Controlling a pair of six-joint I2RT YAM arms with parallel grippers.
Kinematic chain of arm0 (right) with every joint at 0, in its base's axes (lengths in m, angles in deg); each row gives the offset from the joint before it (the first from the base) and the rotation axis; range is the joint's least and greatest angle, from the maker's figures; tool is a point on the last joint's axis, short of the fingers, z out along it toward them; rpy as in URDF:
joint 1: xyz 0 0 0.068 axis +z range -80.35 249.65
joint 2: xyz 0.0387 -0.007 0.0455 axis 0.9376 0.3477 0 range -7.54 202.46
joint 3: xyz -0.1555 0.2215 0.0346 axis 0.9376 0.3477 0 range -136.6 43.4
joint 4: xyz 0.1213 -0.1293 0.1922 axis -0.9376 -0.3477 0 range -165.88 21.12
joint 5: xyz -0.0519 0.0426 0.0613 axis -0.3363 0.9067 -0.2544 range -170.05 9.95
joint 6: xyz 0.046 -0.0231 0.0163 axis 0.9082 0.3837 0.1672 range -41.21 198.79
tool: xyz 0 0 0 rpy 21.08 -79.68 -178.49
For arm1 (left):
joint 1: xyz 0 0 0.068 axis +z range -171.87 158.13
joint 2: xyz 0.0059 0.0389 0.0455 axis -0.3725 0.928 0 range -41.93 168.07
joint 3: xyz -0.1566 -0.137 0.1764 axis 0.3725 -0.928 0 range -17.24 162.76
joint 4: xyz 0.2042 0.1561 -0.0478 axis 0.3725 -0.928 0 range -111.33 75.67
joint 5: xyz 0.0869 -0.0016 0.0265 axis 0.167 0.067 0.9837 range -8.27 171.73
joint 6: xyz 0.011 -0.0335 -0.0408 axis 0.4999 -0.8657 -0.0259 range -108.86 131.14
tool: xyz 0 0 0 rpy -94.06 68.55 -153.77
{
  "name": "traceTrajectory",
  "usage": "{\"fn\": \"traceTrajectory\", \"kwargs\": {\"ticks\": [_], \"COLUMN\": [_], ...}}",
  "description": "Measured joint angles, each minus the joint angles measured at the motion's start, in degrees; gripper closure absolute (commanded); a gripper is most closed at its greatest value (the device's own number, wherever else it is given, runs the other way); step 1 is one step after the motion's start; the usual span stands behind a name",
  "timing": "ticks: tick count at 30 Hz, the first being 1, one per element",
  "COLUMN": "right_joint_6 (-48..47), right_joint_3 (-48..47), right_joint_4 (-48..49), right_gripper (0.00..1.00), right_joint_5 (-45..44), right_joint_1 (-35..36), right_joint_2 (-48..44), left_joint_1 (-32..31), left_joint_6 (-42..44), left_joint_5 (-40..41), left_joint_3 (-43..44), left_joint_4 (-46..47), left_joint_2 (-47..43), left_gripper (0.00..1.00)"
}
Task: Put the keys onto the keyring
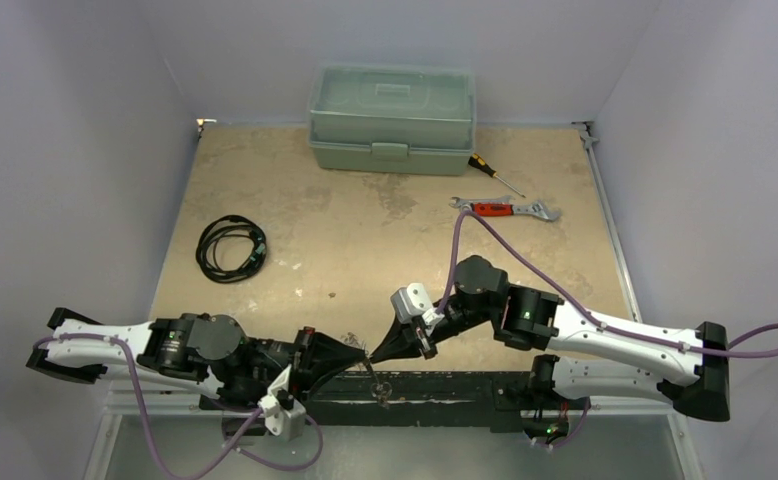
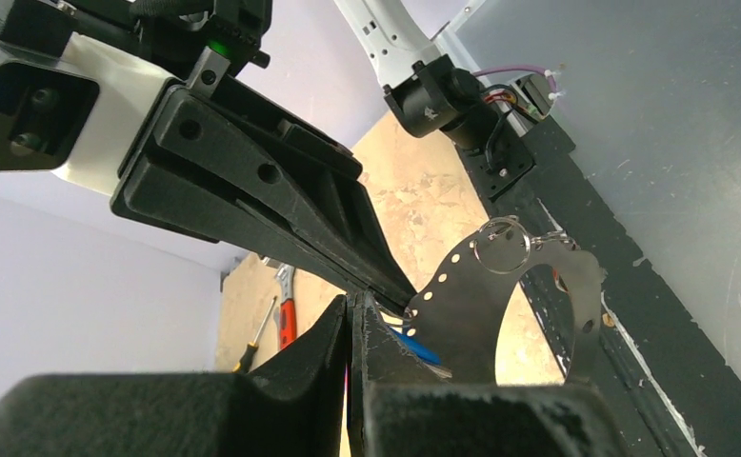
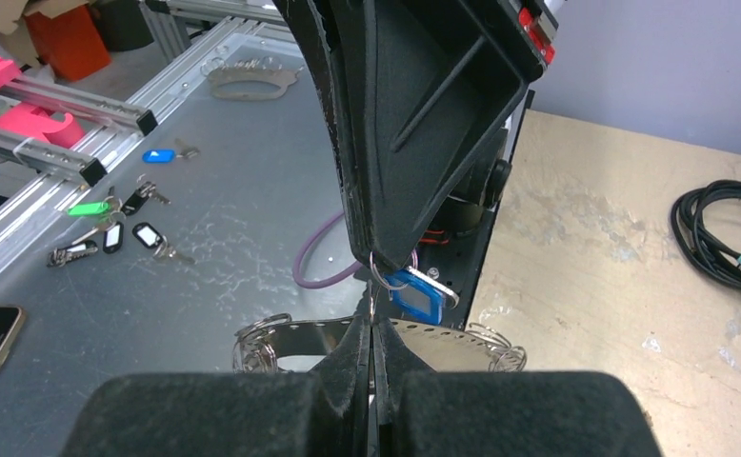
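My two grippers meet tip to tip at the table's near edge, the left gripper (image 1: 361,350) coming from the left and the right gripper (image 1: 377,351) from the right. In the right wrist view the left gripper (image 3: 384,255) is shut on the small split ring of a blue-tagged key (image 3: 414,292). My right gripper (image 3: 371,319) is shut on a thin metal edge. It seems to be the keyring (image 3: 443,343), a curved silver band with holes and small rings. The left wrist view shows the band (image 2: 486,314) arching beside my shut left gripper (image 2: 352,300), with the blue tag (image 2: 422,348) below. No red-tagged key shows.
A green toolbox (image 1: 392,118) stands at the back, with a screwdriver (image 1: 493,174) and a red-handled wrench (image 1: 505,209) to its right. A coiled black cable (image 1: 230,248) lies at the left. Several tagged keys (image 3: 110,224) and a second band (image 3: 252,81) lie on the metal floor below the table.
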Motion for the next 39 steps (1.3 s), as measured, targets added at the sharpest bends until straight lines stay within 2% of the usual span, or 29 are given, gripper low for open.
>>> {"fn": "traceTrajectory", "kwargs": {"ticks": [13, 39], "right_joint_6": [-0.6, -1.6], "right_joint_3": [-1.1, -2.1], "right_joint_4": [-1.6, -4.3], "right_gripper": [1.0, 1.0], "right_joint_5": [-0.2, -4.7], "right_joint_1": [1.1, 2.3], "right_joint_2": [0.8, -0.3], "left_joint_1": [0.0, 0.0], "left_joint_6": [-0.2, -1.1], "left_joint_5": [-2.5, -2.3], "left_joint_3": [-0.1, 0.3], "left_joint_4": [-0.2, -1.9], "left_joint_2": [1.3, 0.2], "left_gripper": [1.0, 1.0]}}
